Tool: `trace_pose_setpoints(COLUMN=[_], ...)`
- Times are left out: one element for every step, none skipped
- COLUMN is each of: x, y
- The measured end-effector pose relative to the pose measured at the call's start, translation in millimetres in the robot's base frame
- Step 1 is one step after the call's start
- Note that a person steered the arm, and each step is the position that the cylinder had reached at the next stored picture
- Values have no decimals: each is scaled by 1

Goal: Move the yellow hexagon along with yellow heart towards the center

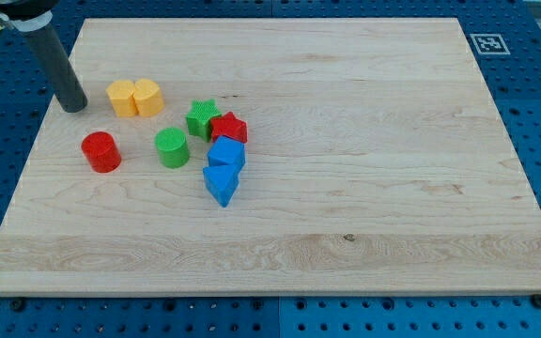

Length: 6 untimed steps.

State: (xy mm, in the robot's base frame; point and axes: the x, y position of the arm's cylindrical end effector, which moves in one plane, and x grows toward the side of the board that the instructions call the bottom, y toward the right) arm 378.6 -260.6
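Two yellow blocks sit touching side by side near the view's upper left. The left one (121, 98) looks like the yellow hexagon and the right one (147, 97) like the yellow heart, though the shapes are hard to tell apart. My tip (71, 105) rests on the board just left of them, with a small gap to the left yellow block. The rod rises toward the view's top left.
A red cylinder (100, 152) and a green cylinder (171, 147) lie below the yellow pair. A green star (201, 118), a red block (228, 128) and two blue blocks (225, 153) (221, 183) cluster to the right. The wooden board (364, 188) has an edge just left of my tip.
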Motion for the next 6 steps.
trace_pose_setpoints(x=[0, 0, -1, -1, -1, -1], y=[26, 64, 100, 130, 154, 176])
